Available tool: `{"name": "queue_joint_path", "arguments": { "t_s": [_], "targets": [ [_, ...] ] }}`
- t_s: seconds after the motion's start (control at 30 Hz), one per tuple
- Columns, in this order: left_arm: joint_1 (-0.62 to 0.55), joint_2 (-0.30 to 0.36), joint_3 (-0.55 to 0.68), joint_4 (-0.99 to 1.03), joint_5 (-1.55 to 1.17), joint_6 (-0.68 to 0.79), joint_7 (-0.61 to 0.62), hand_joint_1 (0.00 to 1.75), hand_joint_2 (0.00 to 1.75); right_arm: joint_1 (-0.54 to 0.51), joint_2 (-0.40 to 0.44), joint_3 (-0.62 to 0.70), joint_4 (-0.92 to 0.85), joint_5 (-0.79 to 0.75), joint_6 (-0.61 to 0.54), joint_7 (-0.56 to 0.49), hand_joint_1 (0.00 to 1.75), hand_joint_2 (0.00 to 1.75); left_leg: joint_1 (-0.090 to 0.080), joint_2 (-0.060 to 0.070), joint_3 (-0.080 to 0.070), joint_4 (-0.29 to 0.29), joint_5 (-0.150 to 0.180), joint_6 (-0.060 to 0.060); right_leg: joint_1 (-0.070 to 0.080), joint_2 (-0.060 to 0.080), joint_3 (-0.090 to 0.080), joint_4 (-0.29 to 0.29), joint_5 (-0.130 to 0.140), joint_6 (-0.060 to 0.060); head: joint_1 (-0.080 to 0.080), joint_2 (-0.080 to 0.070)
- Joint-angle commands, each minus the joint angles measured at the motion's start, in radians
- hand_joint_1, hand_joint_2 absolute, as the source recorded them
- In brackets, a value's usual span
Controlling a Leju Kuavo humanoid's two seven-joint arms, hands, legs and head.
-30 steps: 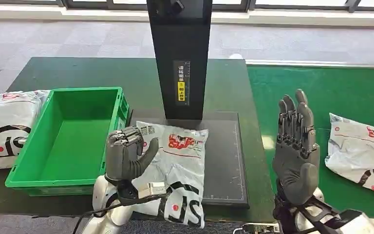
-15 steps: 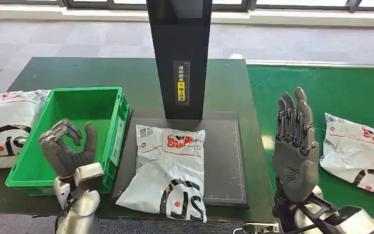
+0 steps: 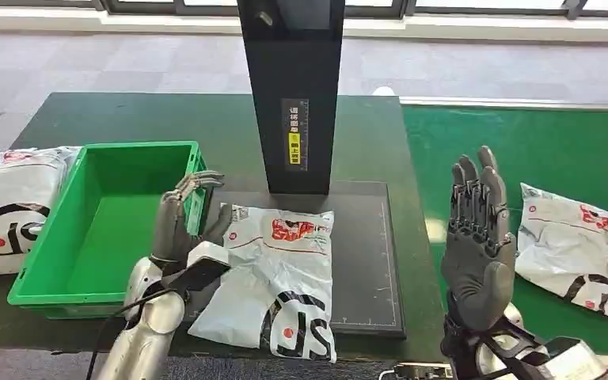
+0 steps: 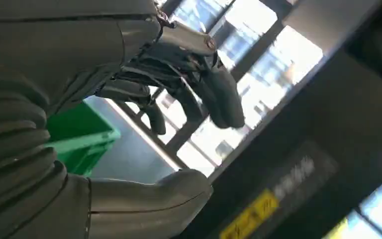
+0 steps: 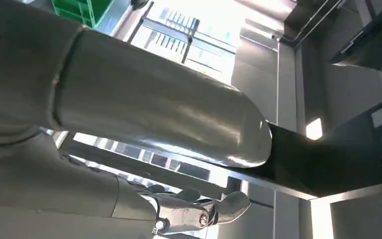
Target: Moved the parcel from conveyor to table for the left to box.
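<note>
A white parcel with red and black print lies flat on the black mat on the table. My left hand is raised at the parcel's left edge, beside the right wall of the green box. Its fingers are apart and hold nothing; in the left wrist view the left hand has a bare gap between thumb and fingers. My right hand stands upright between the mat and the conveyor, fingers straight and together, holding nothing. A second parcel lies on the green conveyor.
A black upright post with a yellow label stands at the mat's far edge. Another white parcel lies on the table left of the green box, whose inside is bare.
My left hand, at the parcel a second ago, swung left over the box front and has come back to the parcel's left edge. The conveyor parcel has drifted left.
</note>
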State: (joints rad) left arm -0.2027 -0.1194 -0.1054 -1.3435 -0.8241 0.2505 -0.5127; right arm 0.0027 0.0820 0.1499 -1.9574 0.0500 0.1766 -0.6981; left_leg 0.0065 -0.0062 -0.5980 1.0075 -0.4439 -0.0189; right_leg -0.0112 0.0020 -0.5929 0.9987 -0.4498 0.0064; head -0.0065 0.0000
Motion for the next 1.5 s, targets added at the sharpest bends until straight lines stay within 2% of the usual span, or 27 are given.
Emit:
{"name": "queue_joint_path", "arguments": {
  "t_s": [0.03,0.17,0.43,0.63,0.8,0.93,1.17,1.5],
  "targets": [
    [-0.001,0.073,-0.151,0.107,-0.069,-0.108,0.022,0.00,1.75,-0.014,-0.037,0.027,0.023,-0.008,0.008,0.000,0.00,0.00,0.000,0.001,0.004,-0.002,0.000,0.000,0.000,0.000,0.003,-0.002,0.000,0.000,0.000,0.000],
    [0.032,0.093,-0.180,0.092,-0.110,-0.142,0.013,0.00,1.75,-0.007,-0.033,0.013,0.017,-0.006,0.015,0.000,0.00,0.00,0.000,0.003,0.006,-0.004,0.000,0.000,0.000,0.002,0.005,-0.003,0.000,-0.001,0.000,0.000],
    [0.018,0.108,-0.189,0.095,-0.147,-0.208,0.022,0.00,1.75,0.012,-0.030,0.005,-0.003,0.003,0.009,0.000,0.00,0.00,0.000,0.001,0.002,-0.001,0.000,0.000,0.000,0.000,0.001,-0.001,0.000,0.000,0.000,0.000],
    [0.019,0.123,-0.190,0.089,-0.180,-0.242,0.056,0.00,1.75,0.006,-0.029,0.004,-0.001,0.007,0.003,0.000,0.00,0.00,0.000,0.002,0.004,-0.002,-0.001,0.000,0.000,0.001,0.003,-0.002,0.000,-0.001,0.000,0.000],
    [-0.020,0.137,-0.215,0.272,-0.285,-0.295,0.150,0.00,1.75,-0.004,-0.032,0.006,0.008,0.011,0.007,0.000,0.00,0.00,0.000,0.001,0.005,-0.003,0.000,0.000,0.000,0.000,0.004,-0.003,0.000,-0.001,0.000,0.000],
    [-0.036,0.138,-0.217,0.326,-0.296,-0.294,0.161,0.00,1.75,-0.013,-0.030,0.006,0.017,0.012,0.013,0.000,0.00,0.00,0.000,0.001,0.004,-0.003,0.000,0.000,0.000,0.000,0.003,-0.002,0.000,-0.001,0.000,0.000],
    [-0.197,0.107,-0.242,0.650,-0.340,-0.277,0.193,0.00,1.75,-0.055,-0.040,0.053,0.089,0.056,-0.005,0.000,0.00,0.00,0.000,0.001,0.005,-0.003,0.001,0.000,0.000,0.000,0.004,-0.003,0.001,-0.001,0.000,0.000],
    [-0.192,0.099,-0.244,0.678,-0.353,-0.214,0.191,0.00,1.75,-0.046,-0.049,0.056,0.084,0.047,-0.017,0.000,0.00,0.00,0.000,0.002,0.010,-0.003,0.001,0.001,0.000,-0.001,0.011,-0.002,0.001,0.000,0.000,0.000]
  ]
}}
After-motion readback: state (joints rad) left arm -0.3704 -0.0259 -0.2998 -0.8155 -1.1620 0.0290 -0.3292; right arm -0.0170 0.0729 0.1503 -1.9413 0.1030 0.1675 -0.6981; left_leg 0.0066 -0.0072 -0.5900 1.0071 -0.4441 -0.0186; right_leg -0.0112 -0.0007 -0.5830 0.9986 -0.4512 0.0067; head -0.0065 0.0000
